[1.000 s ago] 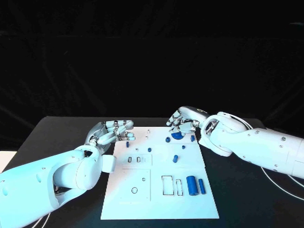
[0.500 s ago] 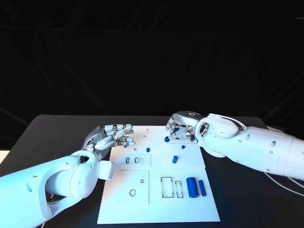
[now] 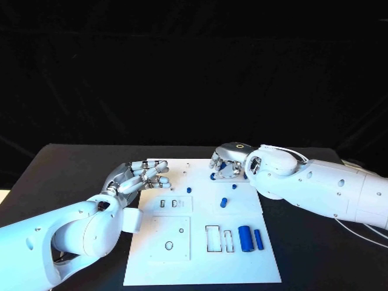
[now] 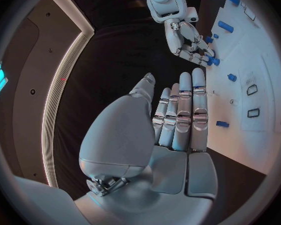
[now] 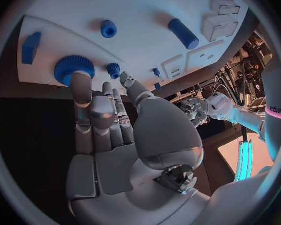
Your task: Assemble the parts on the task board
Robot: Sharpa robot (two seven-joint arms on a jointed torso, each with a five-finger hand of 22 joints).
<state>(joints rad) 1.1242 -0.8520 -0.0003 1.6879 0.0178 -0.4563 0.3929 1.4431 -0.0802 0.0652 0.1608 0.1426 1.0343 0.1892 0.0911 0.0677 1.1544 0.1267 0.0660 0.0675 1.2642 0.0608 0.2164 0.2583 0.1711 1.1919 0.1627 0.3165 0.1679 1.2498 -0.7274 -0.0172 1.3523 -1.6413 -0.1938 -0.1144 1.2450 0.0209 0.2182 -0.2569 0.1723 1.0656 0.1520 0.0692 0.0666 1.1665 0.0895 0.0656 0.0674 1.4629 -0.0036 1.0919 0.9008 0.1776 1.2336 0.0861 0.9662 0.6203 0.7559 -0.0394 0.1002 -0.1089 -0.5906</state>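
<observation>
Black table (image 3: pixel 80 163) under the task board (image 3: pixel 203 254); right hand (image 5: pixel 106 117) empty, fingers apart beside the blue gear (image 5: pixel 68 69) — likely light, rigid, gripped by its toothed rim. Left hand (image 4: pixel 178 120) flat — empty.

Black table (image 3: pixel 71 163) — white cables (image 3: pixel 369 233)

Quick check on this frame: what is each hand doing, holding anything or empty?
Left hand: open, fingers stretched out flat, holding nothing.
Right hand: open, holding nothing; one fingertip lies against the blue gear at the task board edge.
</observation>
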